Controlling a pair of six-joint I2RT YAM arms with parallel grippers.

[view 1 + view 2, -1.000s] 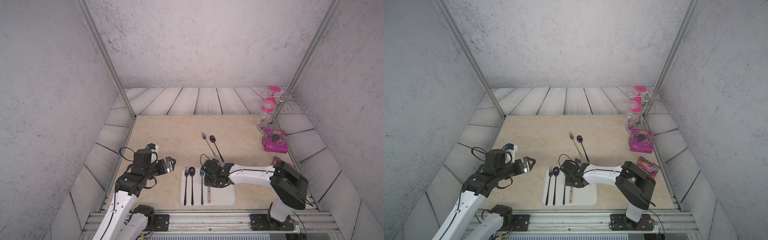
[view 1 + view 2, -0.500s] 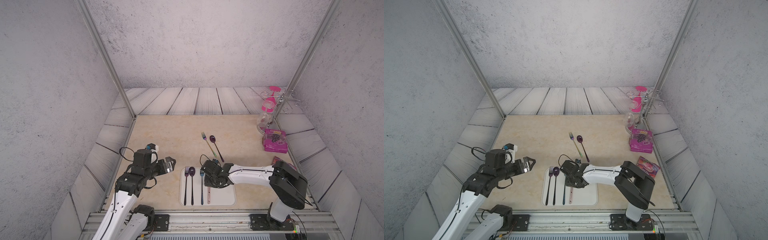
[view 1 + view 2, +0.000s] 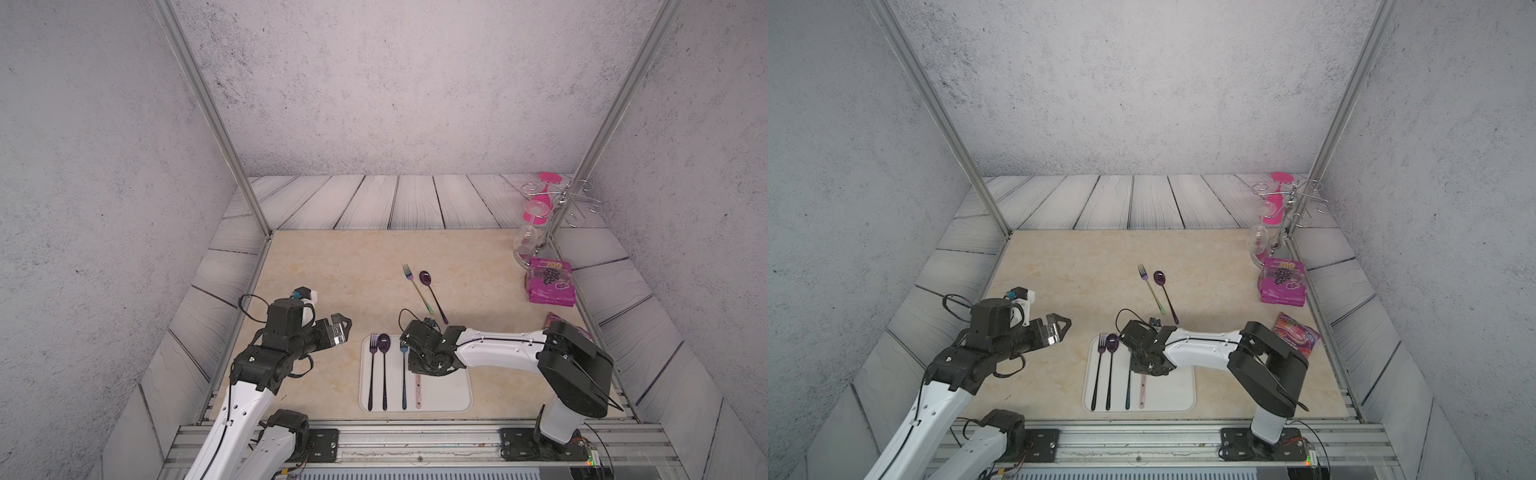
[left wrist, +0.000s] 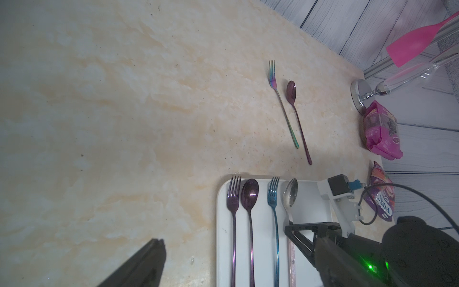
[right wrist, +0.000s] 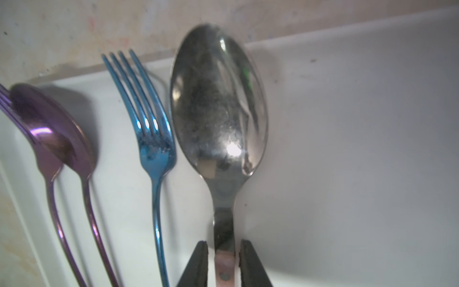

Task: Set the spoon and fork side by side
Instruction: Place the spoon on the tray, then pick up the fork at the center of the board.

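Observation:
A silver spoon (image 5: 218, 99) with a pink handle end (image 3: 418, 390) lies on the white tray (image 3: 451, 399), parallel to and just right of a blue fork (image 5: 155, 149). My right gripper (image 5: 223, 242) is low over the tray and straddles the spoon's neck. Its jaws are open, with a thin gap on each side. In a top view the right gripper (image 3: 415, 365) hides the spoon's bowl. My left gripper (image 3: 340, 328) hovers open over the table left of the tray and holds nothing.
A purple fork (image 3: 372, 365) and a purple spoon (image 3: 384, 345) lie at the tray's left. A rainbow fork (image 3: 417, 286) and another purple spoon (image 3: 432, 295) lie beyond it. Further right are a glass rack (image 3: 544, 208), a pink box (image 3: 550, 282) and a snack bag (image 3: 1296, 334).
The right jaws have parted slightly off the spoon's handle. Neither arm has visibly moved.

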